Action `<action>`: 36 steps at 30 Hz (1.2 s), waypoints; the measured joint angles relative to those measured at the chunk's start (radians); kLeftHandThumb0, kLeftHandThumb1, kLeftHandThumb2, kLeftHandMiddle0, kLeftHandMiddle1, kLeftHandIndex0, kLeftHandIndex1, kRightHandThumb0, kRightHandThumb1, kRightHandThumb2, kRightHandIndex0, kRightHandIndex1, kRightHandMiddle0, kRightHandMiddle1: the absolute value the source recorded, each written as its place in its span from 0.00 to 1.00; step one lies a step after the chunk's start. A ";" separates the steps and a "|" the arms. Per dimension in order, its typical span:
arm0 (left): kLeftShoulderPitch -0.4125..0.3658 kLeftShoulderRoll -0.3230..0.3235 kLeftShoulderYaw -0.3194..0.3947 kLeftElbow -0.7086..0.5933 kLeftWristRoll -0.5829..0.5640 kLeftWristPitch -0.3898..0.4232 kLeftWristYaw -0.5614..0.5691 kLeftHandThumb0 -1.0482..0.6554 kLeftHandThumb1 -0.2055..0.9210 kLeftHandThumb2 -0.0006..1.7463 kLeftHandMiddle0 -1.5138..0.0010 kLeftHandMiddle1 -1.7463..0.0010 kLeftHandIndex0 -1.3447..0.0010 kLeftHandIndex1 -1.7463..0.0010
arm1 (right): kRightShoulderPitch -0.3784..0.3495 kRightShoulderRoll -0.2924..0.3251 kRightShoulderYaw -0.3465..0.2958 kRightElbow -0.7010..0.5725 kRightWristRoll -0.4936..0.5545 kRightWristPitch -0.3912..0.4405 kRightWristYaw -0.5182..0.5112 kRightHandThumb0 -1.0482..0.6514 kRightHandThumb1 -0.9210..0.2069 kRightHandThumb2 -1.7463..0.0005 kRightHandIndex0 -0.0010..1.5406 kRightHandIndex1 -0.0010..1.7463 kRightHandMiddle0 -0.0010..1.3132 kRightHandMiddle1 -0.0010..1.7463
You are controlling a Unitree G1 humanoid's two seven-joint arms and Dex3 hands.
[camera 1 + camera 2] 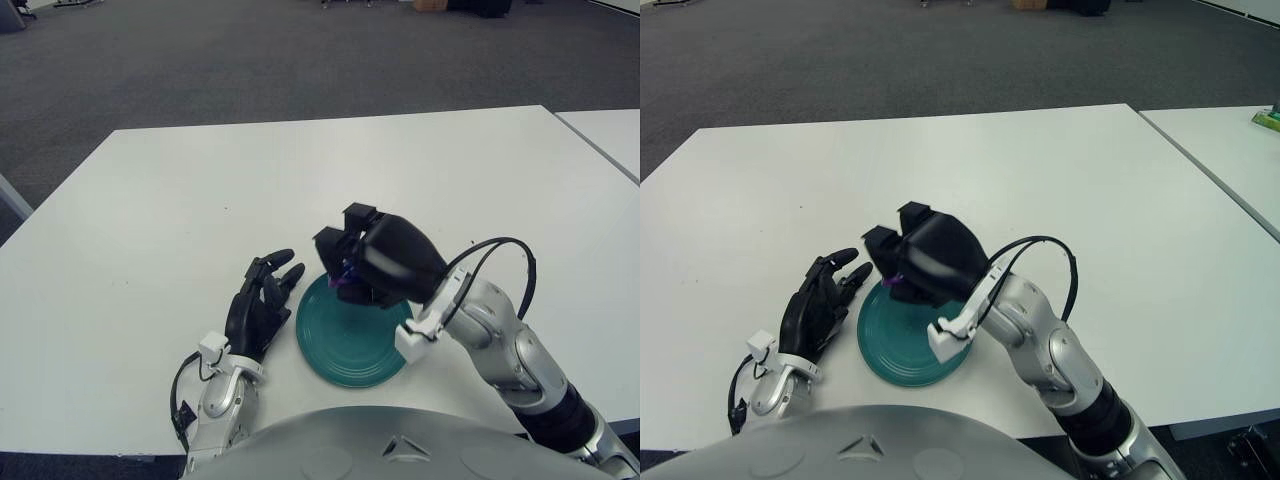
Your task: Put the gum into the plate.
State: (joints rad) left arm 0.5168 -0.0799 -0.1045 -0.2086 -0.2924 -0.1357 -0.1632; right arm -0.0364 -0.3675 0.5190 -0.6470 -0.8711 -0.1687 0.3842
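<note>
Low in the frame's centre, the right robot hand (pixel 372 262) clenches around the purple gum (pixel 345 282), holding it above the upper left rim of the green plate (pixel 350 345). No writing is legible, and the gum's long axis is hidden. The left robot hand (pixel 258 305) shows relaxed, fingers loose, left of the plate on the white desk (pixel 180 200).

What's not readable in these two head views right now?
- Purple gum: only a sliver shows under the right hand; its shape is hidden by the curled black fingers in both views.
- Round teal plate: its far rim is covered by the right hand, so gum-to-plate contact is unclear.
- Left hand, beside the plate's left: forearm cut off by the robot's torso at the bottom edge.
</note>
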 measured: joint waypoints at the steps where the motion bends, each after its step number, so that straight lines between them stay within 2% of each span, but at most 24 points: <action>1: -0.002 -0.002 0.003 0.000 -0.009 0.004 -0.002 0.10 1.00 0.46 0.69 0.70 0.84 0.35 | 0.009 -0.001 0.007 -0.003 -0.003 -0.008 0.003 0.37 0.33 0.41 0.67 1.00 0.34 1.00; 6: -0.010 -0.007 0.012 0.011 -0.023 0.010 -0.003 0.10 1.00 0.47 0.69 0.70 0.83 0.35 | 0.036 -0.017 0.034 -0.001 0.003 -0.066 0.023 0.37 0.33 0.42 0.66 1.00 0.33 1.00; 14: -0.021 -0.020 0.007 -0.003 0.007 0.014 0.016 0.12 1.00 0.49 0.73 0.73 0.92 0.40 | 0.036 -0.048 0.037 0.075 0.032 -0.148 0.036 0.38 0.28 0.45 0.58 1.00 0.31 1.00; 16: -0.018 -0.022 0.001 -0.017 0.023 0.016 0.023 0.13 1.00 0.50 0.74 0.74 0.93 0.41 | 0.035 -0.053 0.034 0.091 0.032 -0.155 0.036 0.39 0.21 0.52 0.51 1.00 0.26 1.00; 18: -0.018 -0.022 -0.004 -0.026 0.033 0.019 0.029 0.13 1.00 0.50 0.75 0.75 0.94 0.41 | 0.036 -0.060 0.030 0.100 0.031 -0.161 0.037 0.40 0.09 0.63 0.39 1.00 0.20 1.00; 20: -0.017 -0.022 -0.007 -0.030 0.041 0.026 0.034 0.13 1.00 0.51 0.75 0.75 0.94 0.41 | 0.036 -0.063 0.027 0.103 0.027 -0.162 0.039 0.30 0.04 0.64 0.27 0.96 0.10 0.94; 21: -0.016 -0.022 -0.008 -0.030 0.045 0.030 0.036 0.13 1.00 0.51 0.75 0.75 0.94 0.41 | 0.035 -0.063 0.026 0.102 0.024 -0.161 0.043 0.25 0.03 0.62 0.21 0.78 0.07 0.78; 22: -0.016 -0.022 -0.009 -0.031 0.047 0.035 0.037 0.13 1.00 0.51 0.75 0.75 0.94 0.42 | 0.035 -0.065 0.025 0.101 0.018 -0.160 0.051 0.21 0.02 0.61 0.20 0.62 0.04 0.68; 23: -0.016 -0.022 -0.009 -0.031 0.049 0.038 0.038 0.13 1.00 0.51 0.75 0.75 0.94 0.42 | 0.035 -0.067 0.024 0.100 0.013 -0.157 0.061 0.20 0.01 0.61 0.20 0.56 0.03 0.64; 24: -0.015 -0.022 -0.009 -0.031 0.050 0.041 0.040 0.14 1.00 0.52 0.74 0.75 0.94 0.42 | 0.035 -0.070 0.023 0.100 0.007 -0.153 0.073 0.17 0.01 0.59 0.19 0.43 0.02 0.55; 27: -0.015 -0.022 -0.009 -0.032 0.064 0.046 0.049 0.14 1.00 0.53 0.75 0.76 0.95 0.42 | 0.030 -0.076 0.022 0.099 -0.009 -0.145 0.115 0.12 0.00 0.55 0.16 0.19 0.01 0.36; 31: -0.013 -0.021 -0.008 -0.032 0.067 0.048 0.053 0.14 1.00 0.55 0.78 0.78 0.97 0.43 | 0.018 -0.081 0.022 0.101 0.000 -0.142 0.159 0.06 0.00 0.49 0.09 0.06 0.00 0.18; 36: -0.013 -0.019 -0.006 -0.032 0.058 0.048 0.049 0.14 1.00 0.56 0.80 0.81 0.99 0.44 | 0.016 -0.082 0.018 0.114 0.042 -0.144 0.172 0.01 0.00 0.45 0.03 0.01 0.00 0.08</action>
State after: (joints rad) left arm 0.5036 -0.0988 -0.1108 -0.2408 -0.2340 -0.0874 -0.1138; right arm -0.0208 -0.4494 0.5369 -0.5335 -0.8293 -0.3127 0.5562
